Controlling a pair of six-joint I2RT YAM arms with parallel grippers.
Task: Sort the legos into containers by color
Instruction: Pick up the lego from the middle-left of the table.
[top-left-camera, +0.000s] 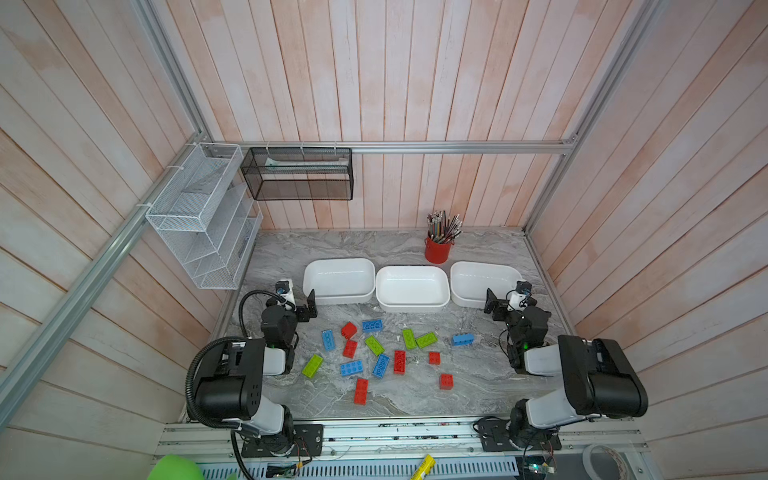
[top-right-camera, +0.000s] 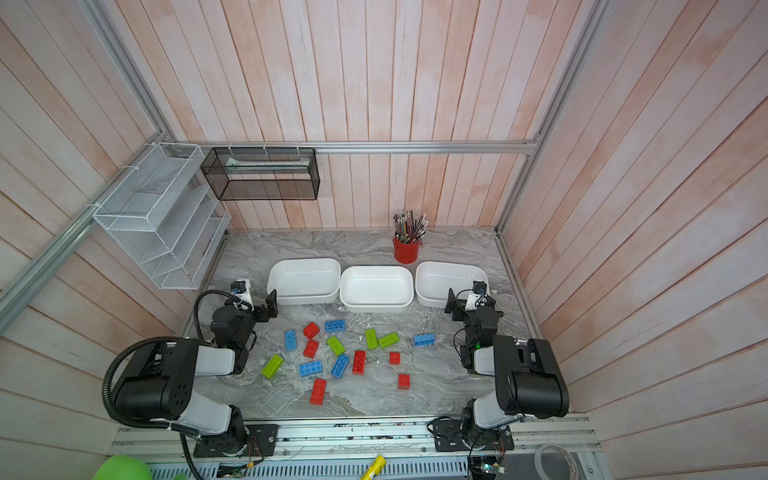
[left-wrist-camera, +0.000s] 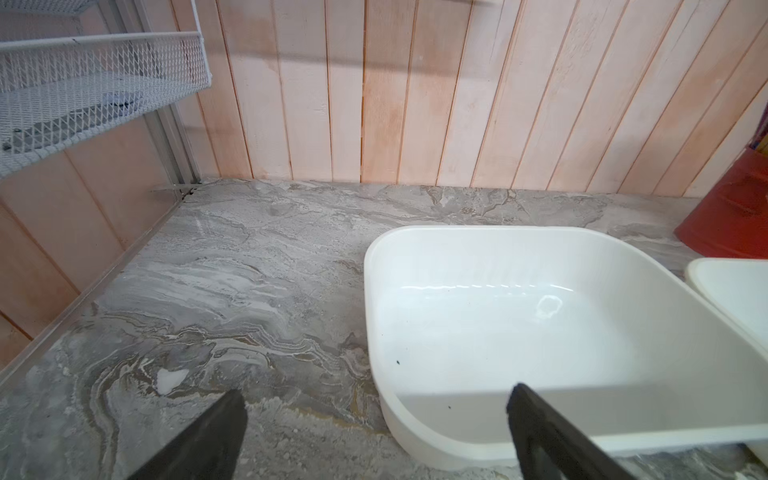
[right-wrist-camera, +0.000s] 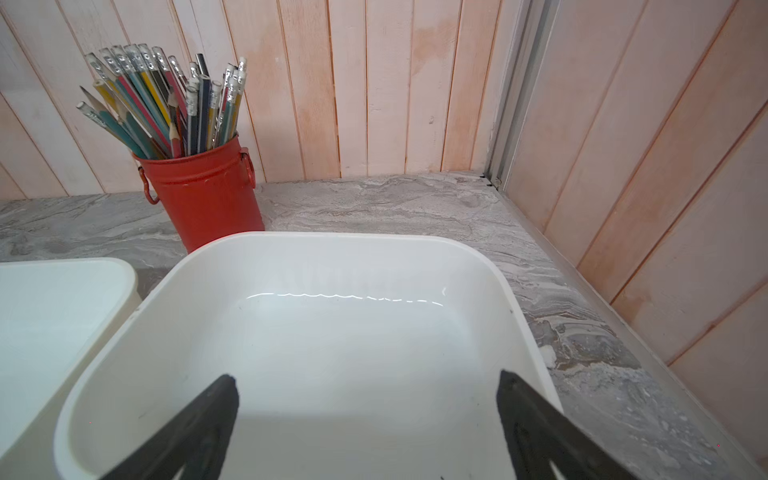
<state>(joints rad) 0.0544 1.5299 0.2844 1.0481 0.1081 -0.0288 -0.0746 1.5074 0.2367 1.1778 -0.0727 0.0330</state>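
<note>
The left hand (left-wrist-camera: 376, 392) and right hand (right-wrist-camera: 366, 377) are hovering apart, empty. The legos (top-left-camera: 374, 345) are probably light, rigid and slick, best pinched across their long flat sides.

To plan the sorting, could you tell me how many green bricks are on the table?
4 green bricks: one by the left arm, one mid-pile, two side by side toward the right arm. Arms may hide others.

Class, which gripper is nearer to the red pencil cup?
Right. The right gripper hangs at the right tub, beside the red pencil cup; the left gripper hangs at the left tub, across the row.
</note>
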